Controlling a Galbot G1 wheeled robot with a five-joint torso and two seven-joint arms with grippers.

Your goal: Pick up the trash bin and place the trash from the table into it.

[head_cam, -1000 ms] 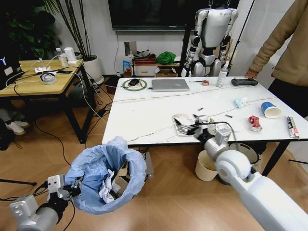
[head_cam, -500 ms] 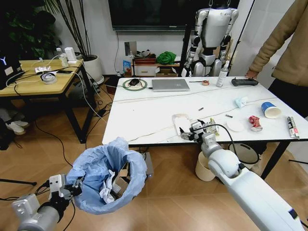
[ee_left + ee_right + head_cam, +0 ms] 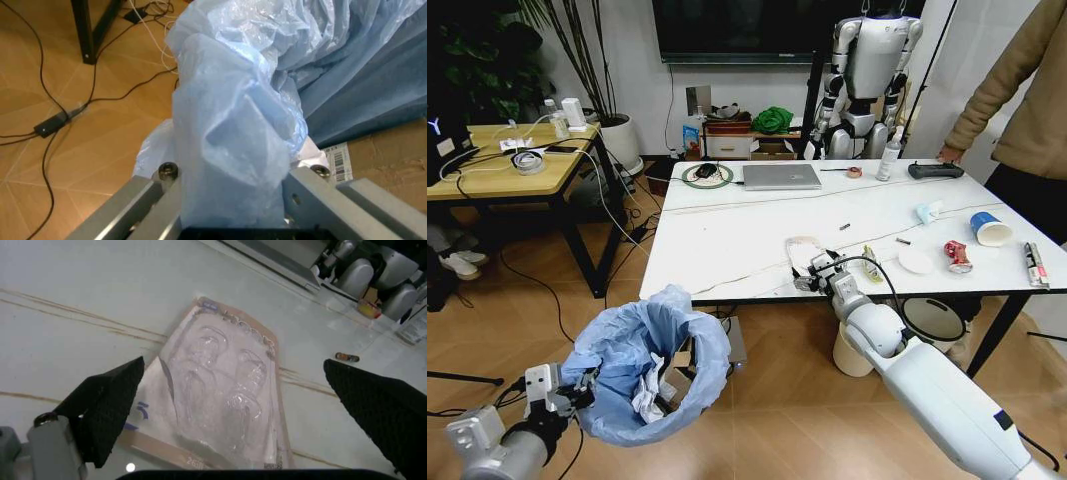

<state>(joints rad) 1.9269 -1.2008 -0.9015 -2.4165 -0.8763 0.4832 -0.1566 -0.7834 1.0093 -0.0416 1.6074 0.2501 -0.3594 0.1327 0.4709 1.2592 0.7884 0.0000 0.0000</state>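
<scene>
The trash bin [image 3: 649, 362], lined with a billowing light-blue bag, hangs low at the left in the head view with papers inside. My left gripper [image 3: 565, 392] is shut on its bag rim; the left wrist view has the blue fold [image 3: 233, 145] clamped between the fingers [image 3: 137, 200]. My right gripper [image 3: 811, 274] stands open at the table's [image 3: 727, 240] front edge, over a flat clear packet [image 3: 804, 249] [image 3: 220, 395] that lies between its black fingertips [image 3: 107, 405]. More trash lies to the right: a yellowish wrapper [image 3: 870, 265], a white paper disc [image 3: 916, 261], a red can [image 3: 956, 255], a paper cup [image 3: 990, 228].
A grey laptop [image 3: 779, 176] and a spray bottle [image 3: 888, 158] stand at the table's far side. A cream bin [image 3: 855, 345] and a black-rimmed white bin [image 3: 932, 320] sit under the table. A person [image 3: 1017, 100] stands at the far right corner. A wood-topped table [image 3: 507, 165] is at left.
My right gripper has slid a little to the left along the front edge onto the packet, uncovering the white disc. The bin and left gripper have hardly moved.
</scene>
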